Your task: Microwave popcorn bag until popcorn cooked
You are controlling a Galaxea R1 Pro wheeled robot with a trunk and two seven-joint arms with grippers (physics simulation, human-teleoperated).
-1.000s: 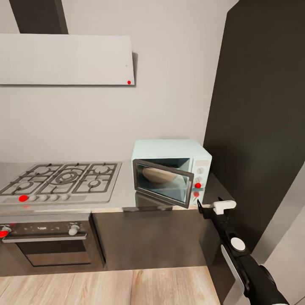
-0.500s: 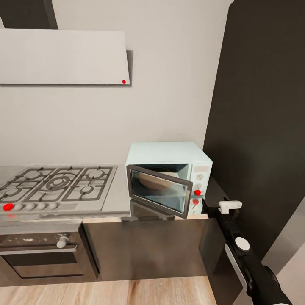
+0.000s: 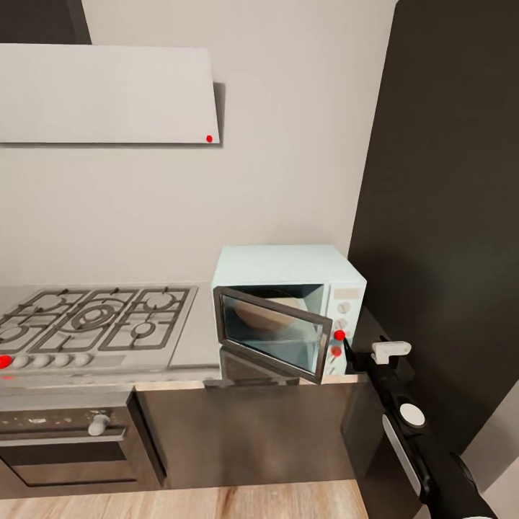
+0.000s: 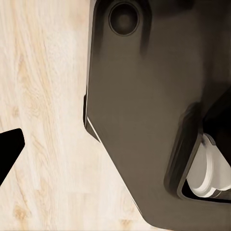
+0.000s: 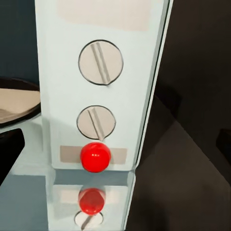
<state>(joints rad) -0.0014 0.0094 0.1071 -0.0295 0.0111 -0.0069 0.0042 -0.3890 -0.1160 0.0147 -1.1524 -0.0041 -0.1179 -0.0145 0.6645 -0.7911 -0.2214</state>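
The mint-white microwave [image 3: 288,270] stands on the grey countertop [image 3: 193,346], and its dark glass door [image 3: 272,333] hangs partly open. A tan rounded shape [image 3: 268,308] shows inside behind the glass; I cannot tell whether it is the popcorn bag or a plate. My right gripper [image 3: 347,353] is open just in front of the side panel's lower corner. Close up, my right gripper [image 5: 116,146] faces two knobs [image 5: 100,62] and the round red light [image 5: 95,156]. My left gripper [image 4: 115,147] hangs over the wood floor, with one dark finger [image 4: 8,150] far out at the edge.
A gas hob [image 3: 94,321] lies left of the microwave, above a dark built-in oven [image 3: 65,432]. The white range hood [image 3: 108,94] hangs on the wall. A tall dark cabinet [image 3: 447,216] rises right beside the microwave. My own dark base [image 4: 154,120] is under the left wrist.
The whole head view has shifted, so the camera moved. The right gripper stays in front of the microwave's panel, and the door is ajar as before.
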